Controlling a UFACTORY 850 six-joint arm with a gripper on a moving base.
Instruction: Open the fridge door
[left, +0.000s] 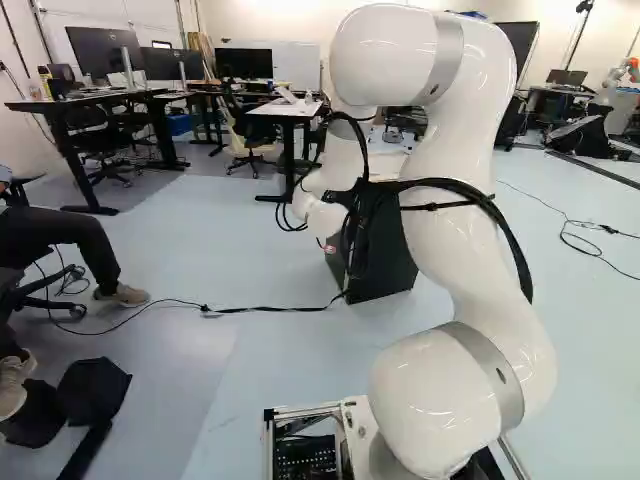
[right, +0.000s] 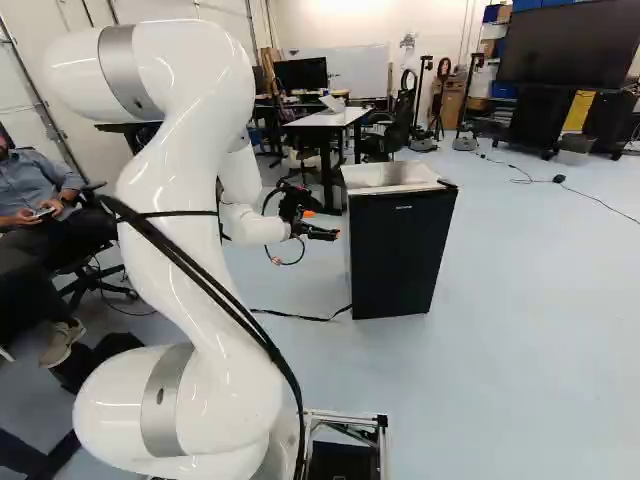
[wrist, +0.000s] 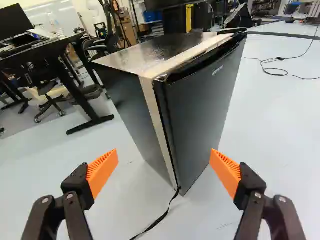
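In the right base view my gripper (right: 322, 223) is held out to the left of the small black fridge (right: 370, 250), apart from it. The fridge door (right: 405, 250) faces the base and is closed. In the wrist view the gripper (wrist: 164, 167) stands open, its orange pads wide apart and nothing between them. The fridge stands ahead of it, with the edge between its side wall (wrist: 132, 107) and its door (wrist: 200, 100) about midway between the fingers. In the left base view the arm partly hides the fridge (left: 395, 255).
A black cable (wrist: 162, 217) runs over the floor from the fridge's foot. A desk (right: 330, 118) and chairs stand behind the fridge. A person sits at the left of both base views, a shoe (left: 122, 294) on the floor. Another robot (left: 628, 70) stands far back right.
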